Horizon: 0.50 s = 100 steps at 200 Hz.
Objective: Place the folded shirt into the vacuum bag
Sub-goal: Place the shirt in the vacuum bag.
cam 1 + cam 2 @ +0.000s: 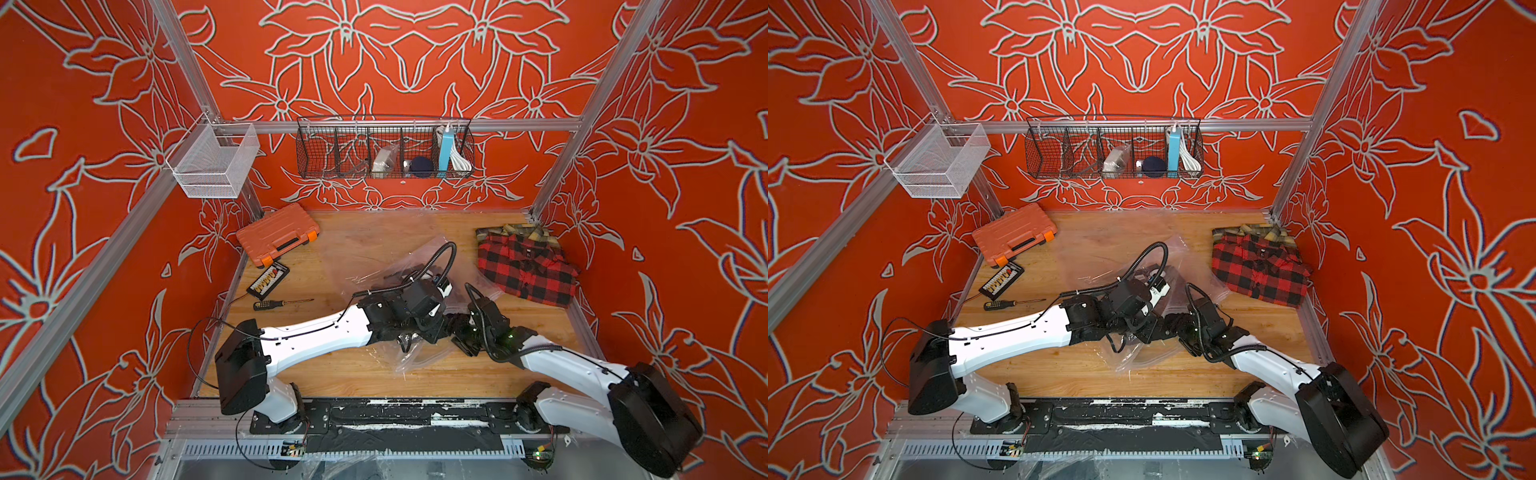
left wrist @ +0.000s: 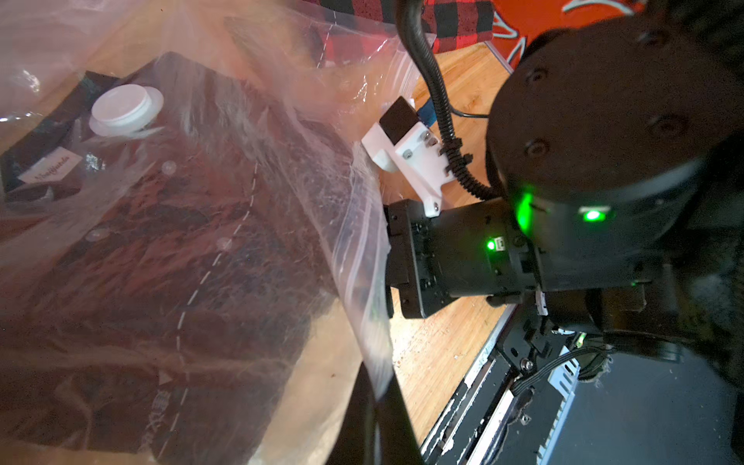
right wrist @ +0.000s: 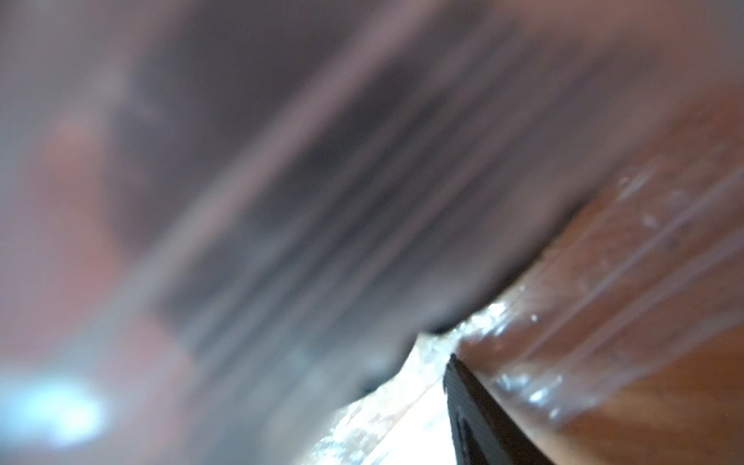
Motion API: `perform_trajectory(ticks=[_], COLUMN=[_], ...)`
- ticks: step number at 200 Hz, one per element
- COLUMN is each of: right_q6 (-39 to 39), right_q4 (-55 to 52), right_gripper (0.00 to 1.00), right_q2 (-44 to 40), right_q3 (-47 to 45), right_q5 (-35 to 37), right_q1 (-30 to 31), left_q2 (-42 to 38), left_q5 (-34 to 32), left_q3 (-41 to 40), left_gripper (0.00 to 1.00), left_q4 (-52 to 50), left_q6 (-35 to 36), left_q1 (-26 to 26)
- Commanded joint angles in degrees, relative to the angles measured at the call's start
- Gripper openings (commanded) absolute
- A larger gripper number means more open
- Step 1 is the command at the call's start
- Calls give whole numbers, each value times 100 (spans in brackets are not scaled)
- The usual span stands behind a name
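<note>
The left gripper (image 2: 374, 396) is pinched together on the zip edge of the vacuum bag (image 2: 322, 120). The right gripper (image 2: 396, 261) meets the same edge with its jaws open, but plastic partly hides them, so I cannot tell their exact spread. A dark folded shirt (image 2: 193, 249) lies inside the bag, beneath the white valve cap (image 2: 122, 105). In both top views the left arm (image 1: 316, 332) crosses over the bag and hides its mouth. A red plaid shirt (image 1: 525, 266) rests just right of the bag. Well left of it lie an orange tool case (image 1: 277, 233), a bit holder (image 1: 268, 280) and a screwdriver (image 1: 280, 304).
</note>
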Motion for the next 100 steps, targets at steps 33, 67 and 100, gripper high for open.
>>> perform_trajectory(ticks=[33,67,100], right_q6=[1154,1130,920], right_q4=[1801,2423,2956], right_gripper=[47,31,22], right_q2=[992,1576,2024], right_q3=[-358,-131,107], right_q5=[635,800,926], right_q1=[285,286,265], left_q2=[66,93,-35], left_q5=[253,130,369], left_q3=[279,515,527], left_gripper=[0,0,0], left_q4=[153,-156,-182], left_q6=[-11,229,106], left_q1=[-93,-292,-323])
